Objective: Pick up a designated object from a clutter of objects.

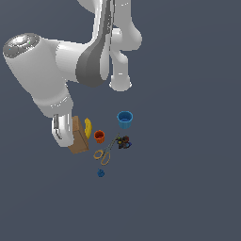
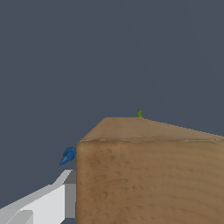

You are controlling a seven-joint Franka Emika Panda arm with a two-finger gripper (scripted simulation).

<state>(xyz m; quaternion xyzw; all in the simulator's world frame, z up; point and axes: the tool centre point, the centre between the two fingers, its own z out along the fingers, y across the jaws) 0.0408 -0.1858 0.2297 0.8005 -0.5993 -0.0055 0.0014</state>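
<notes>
There is one brown box (image 1: 78, 136), one banana (image 1: 88, 127), two cups, blue (image 1: 124, 119) and orange (image 1: 99, 136), one scissors (image 1: 104, 152) and one small blue object (image 1: 100, 173). The gripper (image 1: 61, 136) is at the box, but I cannot tell if it grasps.

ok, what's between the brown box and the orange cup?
The banana lies between the brown box and the orange cup, toward their far ends. Shown in the exterior view.

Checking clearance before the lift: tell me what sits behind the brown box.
The yellow banana lies close behind the brown box; the wrist view shows only its green tip. The arm covers the box's left side.
</notes>
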